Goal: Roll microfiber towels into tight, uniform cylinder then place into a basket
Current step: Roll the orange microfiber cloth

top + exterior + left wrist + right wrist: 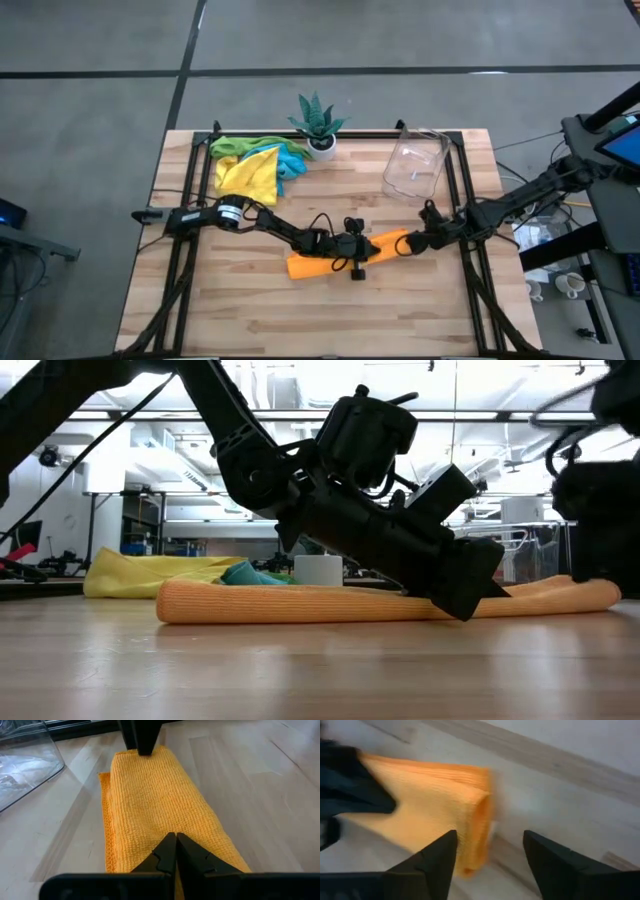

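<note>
The orange towel roll [335,256] lay centre-frame on the worktop [250,310]. The left gripper [175,851], fingers closed, pressed on it. The right gripper [490,857], fingers spread wide, stood at the roll's end, holding nothing. Risk: unpinned, that end could unroll before reaching the clear basket [414,165], upper right.

Even, bright overhead light fills the scene; ceiling strip lamps glow white in the low view, leaving the dark robot arm [360,510] nearly silhouetted. Shadows on the pale wooden slatted table [250,310] are soft. The right wrist view is smeared with motion blur across the rolled orange microfiber towel [440,805]. The left wrist view is sharp, with glare on the clear plastic rectangular basket [25,760].
</note>
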`<state>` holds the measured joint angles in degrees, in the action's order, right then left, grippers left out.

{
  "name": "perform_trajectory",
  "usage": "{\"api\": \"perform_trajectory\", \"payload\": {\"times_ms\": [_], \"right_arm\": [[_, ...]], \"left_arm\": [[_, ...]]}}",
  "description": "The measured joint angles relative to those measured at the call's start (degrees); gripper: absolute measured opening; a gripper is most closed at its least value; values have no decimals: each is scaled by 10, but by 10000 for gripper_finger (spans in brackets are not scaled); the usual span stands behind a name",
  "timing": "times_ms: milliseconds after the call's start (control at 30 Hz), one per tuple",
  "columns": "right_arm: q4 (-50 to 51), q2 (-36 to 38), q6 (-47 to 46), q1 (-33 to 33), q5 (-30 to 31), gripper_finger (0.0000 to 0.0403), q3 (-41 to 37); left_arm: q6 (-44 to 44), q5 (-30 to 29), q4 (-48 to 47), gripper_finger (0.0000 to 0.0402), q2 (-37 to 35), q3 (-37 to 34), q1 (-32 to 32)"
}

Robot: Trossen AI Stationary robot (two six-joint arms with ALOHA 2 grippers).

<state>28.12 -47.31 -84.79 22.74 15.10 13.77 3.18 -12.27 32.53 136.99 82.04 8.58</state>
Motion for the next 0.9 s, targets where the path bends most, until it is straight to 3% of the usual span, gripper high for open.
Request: {"api": "perform_trajectory", "payload": {"times_ms": [233, 600, 900], "right_arm": [[-131, 0, -6, 0, 6, 263, -47], [-231, -39, -6, 0, 8, 249, -73], [-235, -43, 12, 0, 10, 246, -77]], "left_arm": [[0, 1, 0, 0, 0, 0, 0], [0, 1, 0, 0, 0, 0, 0], [0, 1, 0, 0, 0, 0, 0]]}}
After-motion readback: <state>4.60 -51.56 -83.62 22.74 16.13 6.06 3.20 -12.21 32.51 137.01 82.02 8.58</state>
